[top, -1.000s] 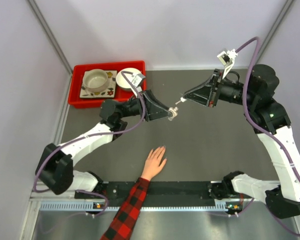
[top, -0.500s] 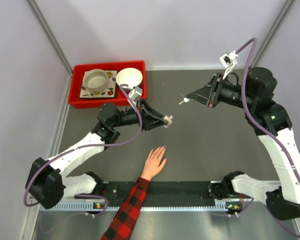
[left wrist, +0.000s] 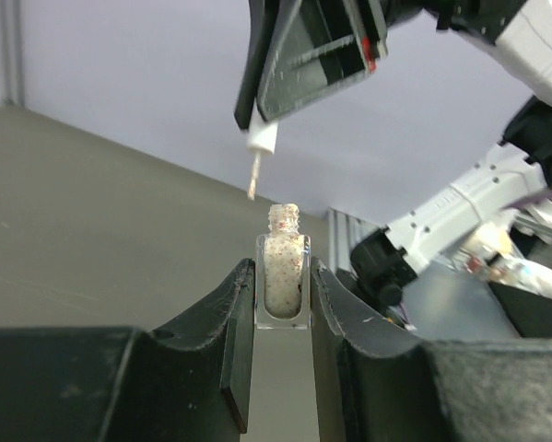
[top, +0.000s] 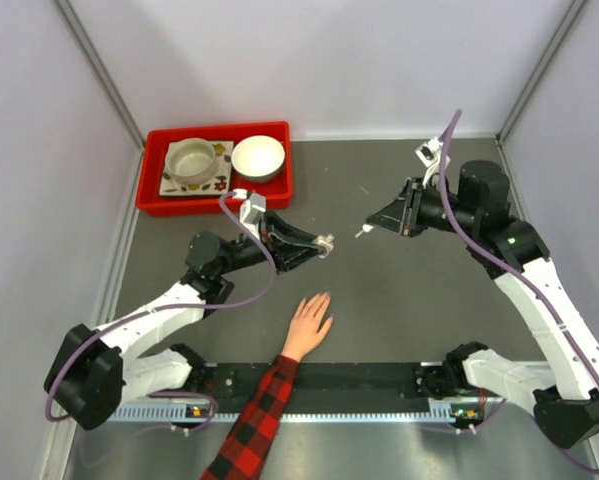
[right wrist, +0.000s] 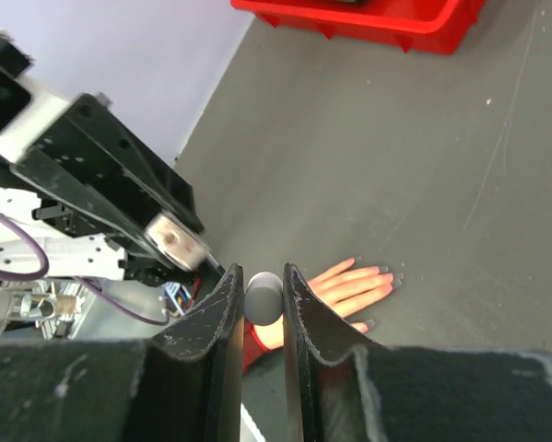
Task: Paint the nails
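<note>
A light-skinned hand [top: 308, 322] with a red-and-black plaid sleeve lies flat on the grey table, fingers pointing away. Its tiny nails [top: 325, 297] sit at the fingertips and also show in the right wrist view [right wrist: 393, 277]. My left gripper [top: 316, 245] is shut on a small clear polish bottle [left wrist: 282, 276] of pale speckled polish, uncapped, held above the table beyond the hand. My right gripper [top: 374, 222] is shut on the grey brush cap [right wrist: 264, 296]. The thin brush [left wrist: 254, 177] hangs to the right of the bottle mouth, apart from it.
A red bin [top: 155, 165] at the back left holds a patterned plate with a cup [top: 192, 160] and a white bowl [top: 258, 156]. Grey walls close in left, right and back. The black arm-base rail [top: 359, 378] runs along the near edge.
My left gripper has drawn the bottle back left and nearer. My right gripper has brought the brush down and nearer, following the bottle. The hand has not moved.
</note>
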Controlling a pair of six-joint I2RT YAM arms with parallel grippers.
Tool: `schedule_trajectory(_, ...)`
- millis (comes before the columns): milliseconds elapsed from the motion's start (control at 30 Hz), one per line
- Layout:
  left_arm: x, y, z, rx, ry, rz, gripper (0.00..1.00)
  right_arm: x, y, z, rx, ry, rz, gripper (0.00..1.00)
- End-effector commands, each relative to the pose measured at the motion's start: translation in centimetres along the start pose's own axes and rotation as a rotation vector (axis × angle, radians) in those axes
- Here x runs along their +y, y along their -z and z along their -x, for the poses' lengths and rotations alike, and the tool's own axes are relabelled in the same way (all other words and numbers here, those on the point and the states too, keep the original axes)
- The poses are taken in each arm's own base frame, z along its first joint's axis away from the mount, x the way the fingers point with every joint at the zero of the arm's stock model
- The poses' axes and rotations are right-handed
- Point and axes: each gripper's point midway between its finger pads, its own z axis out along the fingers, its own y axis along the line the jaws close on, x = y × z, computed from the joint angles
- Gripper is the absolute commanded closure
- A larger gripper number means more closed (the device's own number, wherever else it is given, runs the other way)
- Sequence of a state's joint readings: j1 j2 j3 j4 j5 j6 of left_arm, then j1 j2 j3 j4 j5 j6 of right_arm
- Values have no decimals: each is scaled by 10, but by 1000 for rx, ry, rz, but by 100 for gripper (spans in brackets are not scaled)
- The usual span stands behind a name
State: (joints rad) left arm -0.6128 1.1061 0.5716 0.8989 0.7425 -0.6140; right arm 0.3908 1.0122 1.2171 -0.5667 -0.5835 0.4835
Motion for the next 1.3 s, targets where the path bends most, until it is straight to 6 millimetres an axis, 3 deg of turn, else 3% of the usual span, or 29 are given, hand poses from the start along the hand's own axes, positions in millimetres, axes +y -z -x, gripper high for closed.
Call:
schedule_trajectory(0, 5, 2, 39, -196, -178, 25, 100, 2, -4, 4, -50, 29, 31, 100)
schedule_trajectory(133, 16, 0, 45, -219, -233, 48, 100, -16, -16, -18, -21, -9, 18, 100)
schedule_trajectory(300, 29, 0, 57, -264, -235, 67, 100, -24, -38, -45, 8, 8, -9, 100)
schedule_trajectory(367, 39, 7, 59, -284, -229, 110, 100, -25, -49, -59, 29, -7, -4, 100)
schedule_trajectory(400, 43, 10, 60, -291, -224, 134, 100, -26, -55, -57, 8, -7, -2, 100)
schedule_trajectory(567, 66, 32, 63, -330, -193, 259, 100, -32, -78, -95, 68, -13, -9, 100)
schedule_trajectory(633, 66, 35, 63, -339, -178, 257, 100, -39, -81, -110, 80, -7, -14, 100)
schedule_trajectory(700, 65, 35, 57, -330, -165, 246, 100, -42, -79, -117, 74, 4, -10, 100)
schedule_trajectory(1000, 74, 39, 27, -307, -92, 230, 100, -71, -76, -186, 139, -14, 13, 100)
schedule_trajectory(1133, 81, 37, 6, -258, -53, 216, 100, -74, -75, -193, 116, -32, 17, 100)
schedule_trajectory(1267, 82, 39, -3, -273, -54, 201, 100, -79, -78, -200, 109, -42, 8, 100)
